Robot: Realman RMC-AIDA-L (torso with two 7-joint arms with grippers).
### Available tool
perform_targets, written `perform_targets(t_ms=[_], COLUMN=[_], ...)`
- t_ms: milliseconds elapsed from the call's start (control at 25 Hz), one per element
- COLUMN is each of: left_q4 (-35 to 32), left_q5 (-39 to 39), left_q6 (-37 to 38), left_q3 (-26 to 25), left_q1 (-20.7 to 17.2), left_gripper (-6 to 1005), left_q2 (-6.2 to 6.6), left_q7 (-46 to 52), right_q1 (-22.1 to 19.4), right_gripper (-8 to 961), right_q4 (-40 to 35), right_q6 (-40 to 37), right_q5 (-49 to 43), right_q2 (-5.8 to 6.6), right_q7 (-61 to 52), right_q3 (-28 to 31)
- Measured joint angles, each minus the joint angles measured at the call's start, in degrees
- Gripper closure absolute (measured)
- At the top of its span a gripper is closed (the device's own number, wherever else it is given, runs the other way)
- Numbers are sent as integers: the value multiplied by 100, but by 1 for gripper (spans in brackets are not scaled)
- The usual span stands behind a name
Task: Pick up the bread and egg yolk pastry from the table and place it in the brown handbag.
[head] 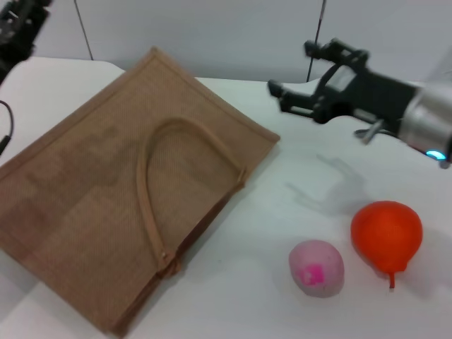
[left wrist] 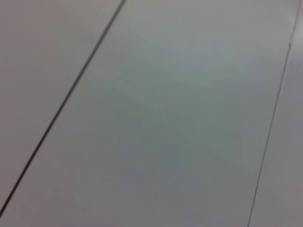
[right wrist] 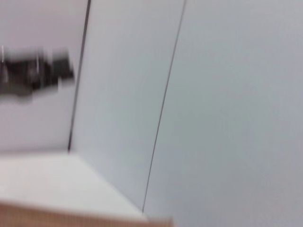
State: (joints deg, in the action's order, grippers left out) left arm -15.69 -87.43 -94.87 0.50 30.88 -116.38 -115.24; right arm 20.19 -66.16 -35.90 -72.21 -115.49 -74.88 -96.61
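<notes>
the brown handbag [head: 120, 191] lies flat on the white table [head: 247, 296], turned at an angle, with one corner near the far edge and one at the near edge. its looped handle [head: 159, 183] rests on top of the cloth. a thin strip of the bag's edge [right wrist: 85, 218] shows also in the right wrist view.

the bread and the egg yolk pastry are not seen on the table in any view. whether they are in the bag, i cannot tell.

to the right of the bag, well apart from it, a pink round bun with a magenta spot [head: 316, 268] sits near the front edge. just beside it, on the right, is an orange-red pear-shaped fruit [head: 387, 234]; the two are close but seem not to touch. between these and the bag the white surface is bare.

the right gripper [head: 300, 74] hangs in the air above the far right part of the table, beyond the bag's right corner, fingers pointing left. the fingers stand apart and hold nothing. its shadow falls on the table below, behind the fruit.

the left gripper [head: 18, 28] is at the far left corner, above the table edge; if it is wide or narrow, i cannot tell. the left wrist view shows only a grey wall [left wrist: 151, 113].
</notes>
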Motion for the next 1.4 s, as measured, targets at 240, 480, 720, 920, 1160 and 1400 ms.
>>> perform_targets(t_ms=[240, 480, 720, 920, 1160, 1400], left_q4=[450, 1383, 2130, 2356, 2370, 2380], left_q5=[67, -563, -1864, -2346, -2369, -2376], left_q6=[292, 778, 1289, 1618, 1682, 1686], left_q3=[-17, -75, -76, -77, -77, -77], left_q1=[108, 113, 80, 22, 13, 26], left_gripper=[458, 286, 243, 248, 255, 256], left_q2=[1, -40, -60, -60, -60, -60], left_q7=[-1090, -3084, -4413, -4416, -4409, -4342], right_q1=[237, 565, 636, 640, 633, 650], right_gripper=[74, 74, 73, 73, 73, 74], right_q4=[1967, 4026, 5143, 5698, 5735, 5743], right_q6=[-2526, -3823, -3871, -3896, -3883, -3861], right_q5=[1612, 1843, 2252, 3018, 3067, 3073], right_q2=[8, 1, -32, -30, -28, -26], right_q7=[1371, 2986, 4437, 4788, 4809, 4793], right_q3=[1890, 3932, 5071, 5457, 5473, 5479])
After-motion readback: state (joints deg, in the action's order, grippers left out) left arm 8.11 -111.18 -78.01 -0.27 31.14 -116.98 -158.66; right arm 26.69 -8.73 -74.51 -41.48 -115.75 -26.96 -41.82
